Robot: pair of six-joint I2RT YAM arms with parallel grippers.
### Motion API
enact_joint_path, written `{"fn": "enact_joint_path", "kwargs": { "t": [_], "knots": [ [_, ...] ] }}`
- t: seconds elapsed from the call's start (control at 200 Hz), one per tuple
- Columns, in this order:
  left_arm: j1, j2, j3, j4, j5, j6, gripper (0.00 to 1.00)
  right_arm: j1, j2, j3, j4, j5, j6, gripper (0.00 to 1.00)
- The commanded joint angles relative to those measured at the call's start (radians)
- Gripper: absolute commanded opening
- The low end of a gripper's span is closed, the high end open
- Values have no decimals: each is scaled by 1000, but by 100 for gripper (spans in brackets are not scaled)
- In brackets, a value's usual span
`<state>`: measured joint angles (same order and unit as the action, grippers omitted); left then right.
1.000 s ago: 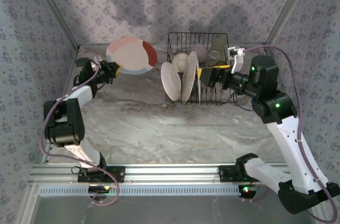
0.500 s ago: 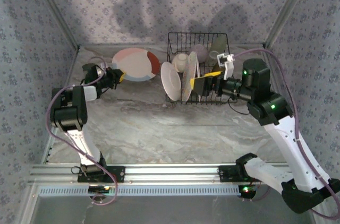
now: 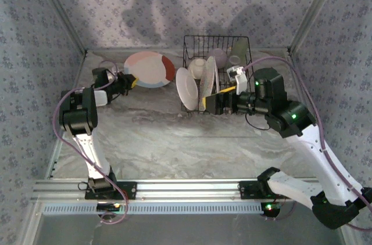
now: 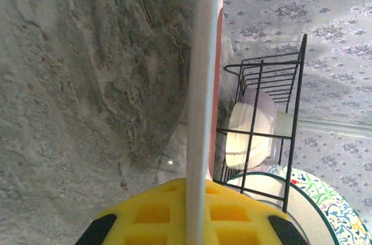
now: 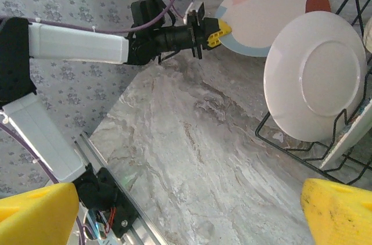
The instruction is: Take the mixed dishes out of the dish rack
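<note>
Step in hand: setting down one plate, lining up the next. Left gripper, jaws clamped on the rim of the pastel plate, holds it low near the counter's far-left corner, just left of the dish rack. Can't tell if the plate touches the counter.

Right gripper sits at the rack's near side, jaws wide apart and holding nothing, close to the white plate leaning at the rack's near-left corner.

Rack stands at the far edge, right of centre, with more plates, a lilac bowl and cups inside.

Next, as I judge it: left lowers the plate flat and lets go; right closes on a plate rim and lifts it clear of the tines.
</note>
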<state>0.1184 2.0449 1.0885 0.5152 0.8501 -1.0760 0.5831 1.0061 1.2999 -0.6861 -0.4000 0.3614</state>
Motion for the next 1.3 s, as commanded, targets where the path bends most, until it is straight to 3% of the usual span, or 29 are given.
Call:
{"fn": "enact_joint_path", "kwargs": {
  "t": [0.0,0.37,0.52,0.959,1.294],
  "knots": [
    [18,12,47,36,47,44,0,21,4,36,-35,45,-26,100],
    [38,61,93,-23,60,68,0,48,7,35,-47,92,-35,100],
    [45,69,101,-29,60,68,6,54,11,35,-45,100,-32,100],
    [63,61,88,-50,37,73,41,65,22,52,-56,142,-26,100],
    [79,32,80,-103,-3,94,73,67,25,77,-115,251,-2,100]
  ]
}}
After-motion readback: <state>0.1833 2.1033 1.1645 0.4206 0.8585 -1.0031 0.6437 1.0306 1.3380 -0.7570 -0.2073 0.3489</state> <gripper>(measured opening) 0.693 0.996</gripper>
